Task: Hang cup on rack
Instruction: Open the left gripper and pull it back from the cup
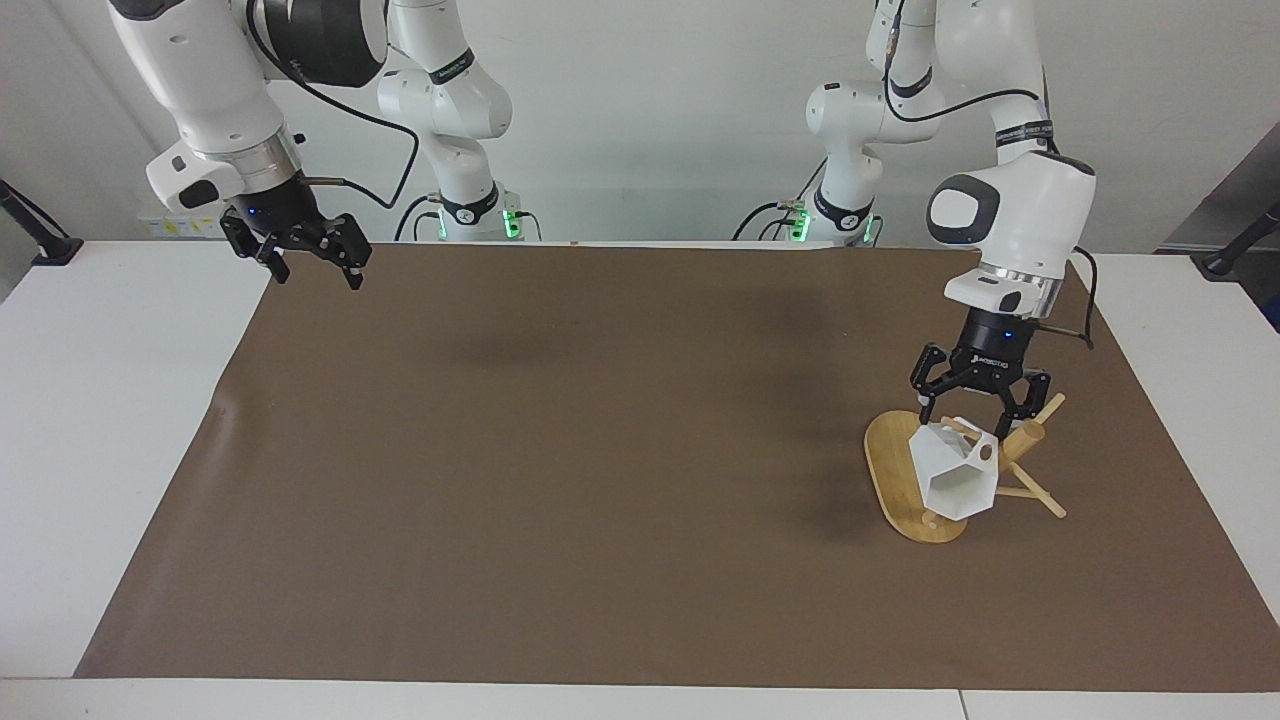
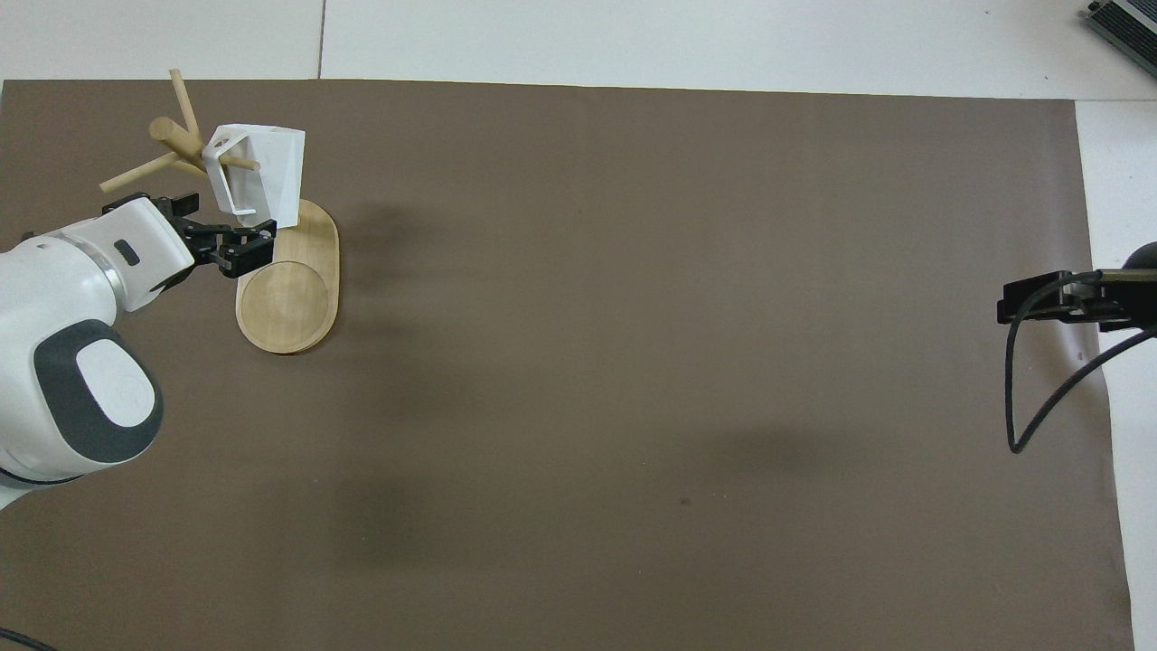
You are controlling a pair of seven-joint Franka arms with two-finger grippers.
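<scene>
No brand or label could be read: the small white marking on the left tool's black body was too small to make out, and the rack and cup carried none.

The right tool (image 1: 310,268) hung above the edge of the brown mat (image 1: 600,450) at the right arm's end of the surface (image 1: 110,400), well apart from the rack. Its fingers stood wide apart and held nothing. This arm waited. The overhead view showed only part of this tool's black body (image 2: 1067,298) and a looped cable at the frame edge; the fingers showed in the facing view alone.

The rack (image 1: 900,480) stood on the mat toward the left arm's end of the surface. The cup (image 1: 958,480) hung tilted on one of the rack's thin pegs, over the oval base. The overhead view showed the peg passing through the cup's side loop (image 2: 226,163), a detail less clear in the facing view.

The left tool (image 1: 982,408) was over the rack, just above the cup. Its fingers were spread wide and gripped nothing. The facing view showed them clear of the cup.
</scene>
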